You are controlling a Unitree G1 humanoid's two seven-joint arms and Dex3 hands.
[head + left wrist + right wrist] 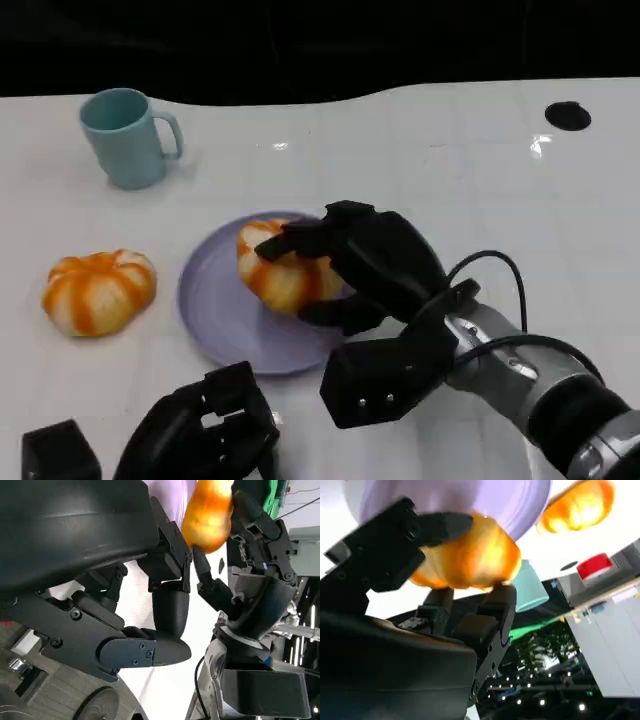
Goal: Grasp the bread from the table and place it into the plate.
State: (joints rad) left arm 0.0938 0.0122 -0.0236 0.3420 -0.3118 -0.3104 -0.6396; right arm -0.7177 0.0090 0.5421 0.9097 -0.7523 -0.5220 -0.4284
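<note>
An orange-and-white bread is over the lavender plate, and my right hand releases it from the right with fingers around its top and front. The right wrist view shows the same bread between black fingers over the plate. A second bread lies on the table left of the plate. My left hand sits low at the table's front edge with fingers curled in, holding nothing. In the left wrist view the first bread shows beyond my left hand.
A teal mug stands at the back left, behind the second bread. A black round hole sits in the table at the far right. White table surface lies open to the right of the plate.
</note>
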